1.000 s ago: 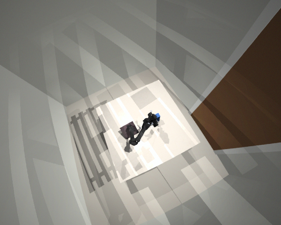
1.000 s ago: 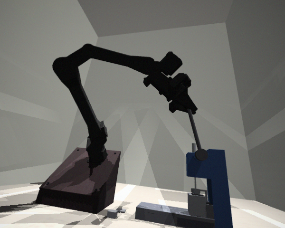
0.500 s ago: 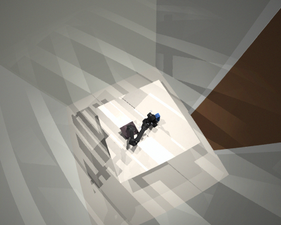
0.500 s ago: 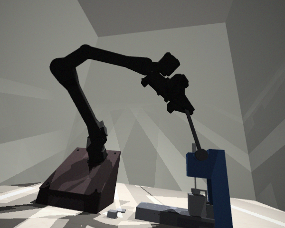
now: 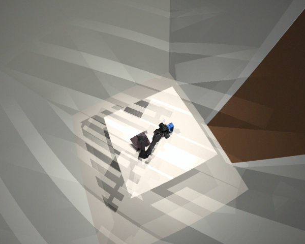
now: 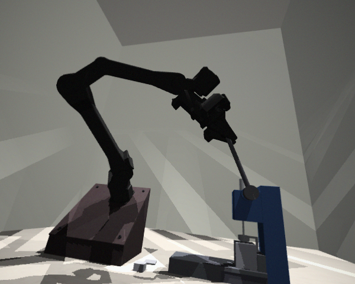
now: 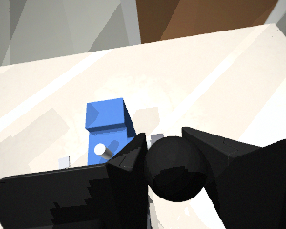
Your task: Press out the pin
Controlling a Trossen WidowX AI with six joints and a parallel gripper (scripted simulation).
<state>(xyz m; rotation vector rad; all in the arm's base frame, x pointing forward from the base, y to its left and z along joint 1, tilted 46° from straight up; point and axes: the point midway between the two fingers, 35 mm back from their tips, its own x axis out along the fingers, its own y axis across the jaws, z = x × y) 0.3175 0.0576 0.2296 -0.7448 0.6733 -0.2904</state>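
So we've got our fingers [image 5: 169, 132] [image 6: 232, 141] pinching the lever [image 6: 239, 163] [image 7: 176, 169] by its ball knob, block [image 6: 245, 255] sitting under the punch [image 6: 243, 227], but if we pull off its arc, the knob could slip free or the press [image 5: 170, 127] [image 6: 272, 232] [image 7: 106, 114] might shift.

Block [image 6: 245, 255] on press bed [image 6: 199, 265], under punch [image 6: 243, 227]; arm base [image 6: 135, 220] left.

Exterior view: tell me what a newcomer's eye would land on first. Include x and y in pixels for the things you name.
Probably the black arm [image 6: 131, 73], arching from its sloped maroon base [image 6: 89, 213] toward the right, where its claw [image 5: 169, 131] [image 6: 231, 139] [image 7: 163, 135] is closed on the press lever [image 6: 239, 163]. Next, likely the blue press frame [image 5: 170, 127] [image 6: 275, 232] [image 7: 105, 114] at lower right, with the pale block [image 6: 245, 255] standing upright beneath its overhanging head.
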